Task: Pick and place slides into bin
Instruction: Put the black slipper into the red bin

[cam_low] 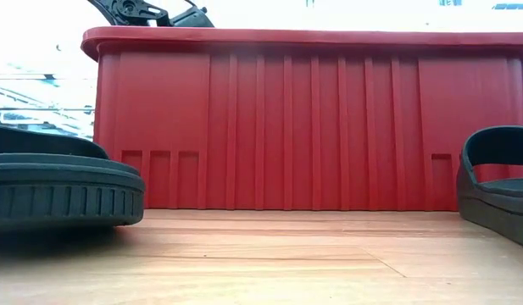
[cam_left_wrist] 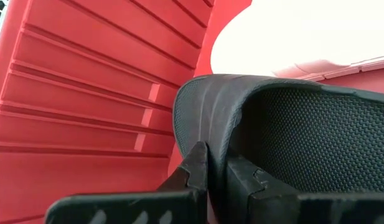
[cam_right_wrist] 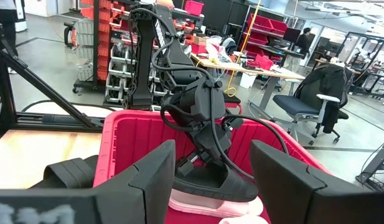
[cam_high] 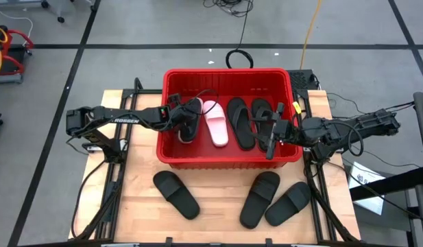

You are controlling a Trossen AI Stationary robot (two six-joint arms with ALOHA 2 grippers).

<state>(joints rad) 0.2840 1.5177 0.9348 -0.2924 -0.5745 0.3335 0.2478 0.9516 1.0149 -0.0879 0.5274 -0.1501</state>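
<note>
The bin (cam_high: 228, 159) is set at the middle of the bench (cam_high: 218, 213), toward its far edge. Inside it, four slides are counted in the high view: a black slide (cam_high: 189, 125) by the left wall, a pink slide (cam_high: 215, 123) just beside it, and two black slides (cam_high: 240, 122) (cam_high: 262, 118) toward the right wall. Whether another pink one is hidden under them cannot be told.

The left gripper (cam_high: 185, 118) is reached over the bin's left rim and is pinched on the edge of the black slide by the left wall; in the left wrist view the fingers (cam_left_wrist: 195, 171) are seen pressed together with the slide's rim between them, close to the ribbed red wall. That slide is held inside the bin, apparently not yet released.

The right gripper (cam_high: 273, 134) is held over the bin's right side with fingers spread and nothing between them, as shown in the right wrist view.

Three black slides are left on the bench in front of the bin: one (cam_high: 175, 194) near the front edge left of centre, and a pair (cam_high: 259, 198) (cam_high: 288, 204) touching each other toward the front right corner.

Progress is judged at roughly half or a little past: four placed or nearly placed, three visibly remaining, one unaccounted for. Release of the held slide is judged the step in hand.
</note>
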